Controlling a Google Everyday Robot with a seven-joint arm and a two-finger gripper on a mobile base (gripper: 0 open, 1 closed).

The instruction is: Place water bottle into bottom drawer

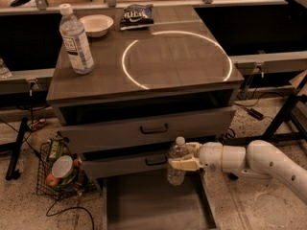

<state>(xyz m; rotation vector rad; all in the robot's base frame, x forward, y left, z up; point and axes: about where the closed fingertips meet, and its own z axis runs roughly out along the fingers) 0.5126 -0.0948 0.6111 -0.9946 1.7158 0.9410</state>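
claw (181, 163) clamped on bottle (175, 176), held upright | bottle above open btm drawer (148, 207), right-rear part | risk: tip/roll if let go from height; drawer's right wall may be clipped w/ any rightward drift

Wide open from above over the front and left of the bottom drawer (144, 206), bare floor there. Blocked over its right rear part by the gripper (184, 164) clamped around the upright water bottle (176, 177), just before the middle drawer (120, 166) above it. Hemmed left of it by a wire basket (56, 172) on the ground.
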